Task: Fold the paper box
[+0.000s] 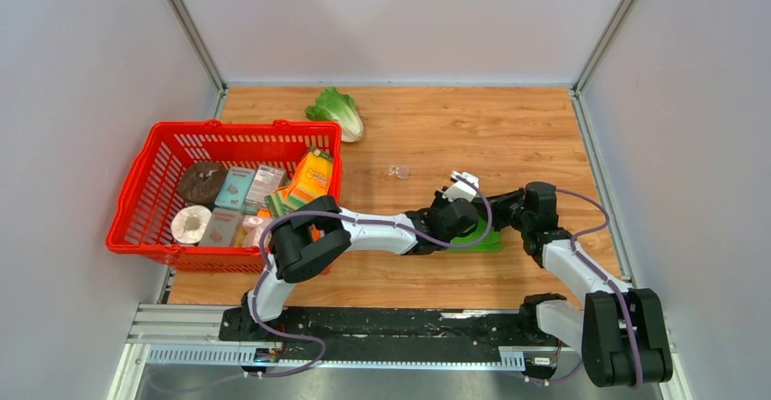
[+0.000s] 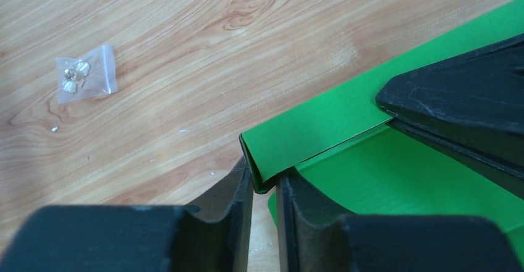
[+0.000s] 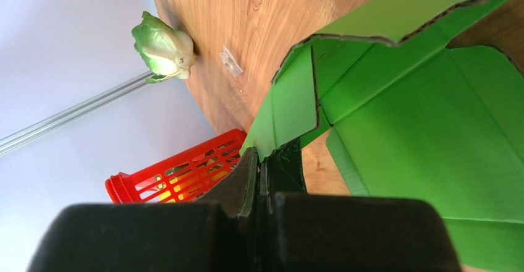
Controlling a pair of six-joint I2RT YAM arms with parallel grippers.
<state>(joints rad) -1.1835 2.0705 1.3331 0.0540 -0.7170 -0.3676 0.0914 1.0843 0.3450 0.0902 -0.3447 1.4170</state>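
The paper box [image 1: 487, 239] is a bright green die-cut card lying on the wooden table, mostly hidden under both grippers in the top view. My left gripper [image 2: 264, 182] has a rolled-over edge of the paper box [image 2: 321, 123] between its narrow-set fingertips, which touch it on both sides. My right gripper [image 3: 264, 157] is shut on the lower edge of an upright flap of the paper box [image 3: 290, 105], with the wide panel [image 3: 432, 142] spread out to its right. The right gripper's fingers [image 2: 463, 99] also show pressing the card in the left wrist view.
A red basket [image 1: 145, 191] holding an orange carton [image 1: 314, 175] and other packets stands at the left. A lettuce [image 1: 336, 109] lies behind it, near the back wall. A small clear plastic bag [image 1: 397, 172] lies on the wood just beyond the grippers.
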